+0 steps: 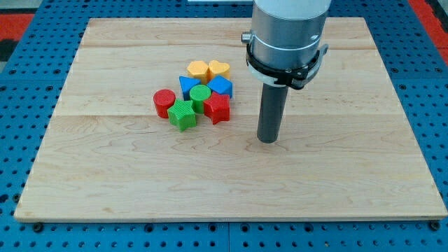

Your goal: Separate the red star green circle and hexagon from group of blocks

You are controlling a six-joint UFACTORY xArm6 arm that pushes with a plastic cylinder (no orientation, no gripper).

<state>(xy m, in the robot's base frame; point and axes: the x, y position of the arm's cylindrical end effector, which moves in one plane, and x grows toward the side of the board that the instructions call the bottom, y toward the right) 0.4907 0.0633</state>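
A tight group of blocks lies left of the board's middle. The red star [218, 108] is at the group's right side, touching the green circle [200, 96] to its upper left. The yellow hexagon [198, 70] is at the group's top, beside a yellow heart [219, 68]. A blue triangle [187, 85] and a blue block [221, 86] lie in the middle row. A red circle [164, 102] and a green star [183, 114] are at the lower left. My tip [268, 139] rests on the board to the right of the red star, a short gap away, touching no block.
The wooden board [105, 175] lies on a blue perforated table [21, 84]. The arm's grey cylinder [287, 35] hangs over the board's upper right part.
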